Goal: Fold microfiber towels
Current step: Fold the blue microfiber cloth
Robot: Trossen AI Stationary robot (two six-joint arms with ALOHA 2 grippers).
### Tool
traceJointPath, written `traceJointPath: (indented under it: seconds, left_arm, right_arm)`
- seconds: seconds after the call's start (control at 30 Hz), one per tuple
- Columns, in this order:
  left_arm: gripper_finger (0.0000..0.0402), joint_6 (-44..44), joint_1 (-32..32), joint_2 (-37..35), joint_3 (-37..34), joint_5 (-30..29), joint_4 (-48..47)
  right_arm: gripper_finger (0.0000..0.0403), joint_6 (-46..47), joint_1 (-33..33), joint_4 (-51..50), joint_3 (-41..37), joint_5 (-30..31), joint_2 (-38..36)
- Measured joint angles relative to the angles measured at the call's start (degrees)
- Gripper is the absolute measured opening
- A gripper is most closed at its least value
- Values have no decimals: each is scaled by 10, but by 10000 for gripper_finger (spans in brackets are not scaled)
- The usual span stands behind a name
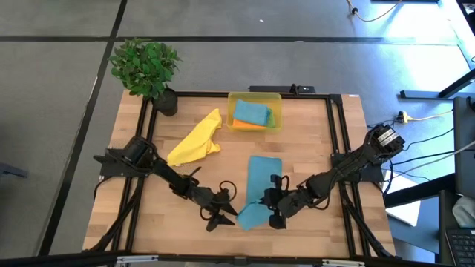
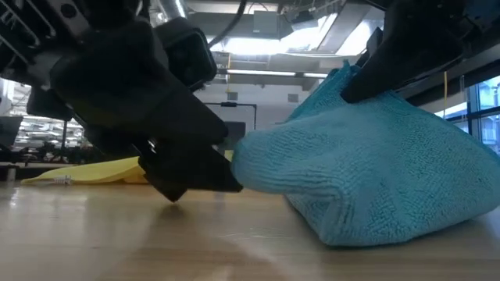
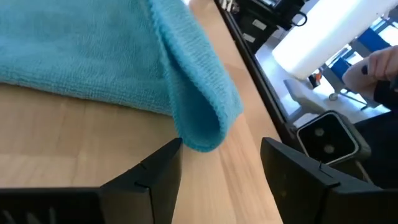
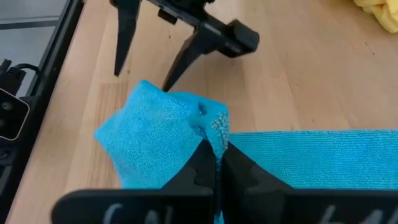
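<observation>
While a blue towel [image 1: 258, 191] is spread on the wooden bench [image 1: 312, 148] just in front of the yellow bin [image 1: 254, 111], its near corner is pinched tight and lifted by the right hand [image 1: 276, 211], whose fingers are pressed together on the cloth. Just beside that folded corner, on the side away from the right hand, the left hand [image 1: 217, 213] is held with its two fingers [image 3: 155, 180] half open and nothing between them. A yellow towel [image 1: 196, 141] is left crumpled beside the bin, and another blue towel [image 1: 251, 113] is kept inside the bin on top of an orange one [image 1: 252, 126].
</observation>
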Motion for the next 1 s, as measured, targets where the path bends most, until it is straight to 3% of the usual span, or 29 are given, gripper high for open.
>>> traceJointPath:
  seconds: [0.47,0.67,1.0]
  left_arm:
    - [209,5,30,4,9,-14,-79]
    - [209,18,33,6,8,-17,-71]
    - [192,83,6,11,39,19,-84]
  right_arm:
    - [2,0,0,-2,0,-1,0]
    - [2,0,0,-2,0,-2,0]
    - [2,0,0,-2,0,-2,0]
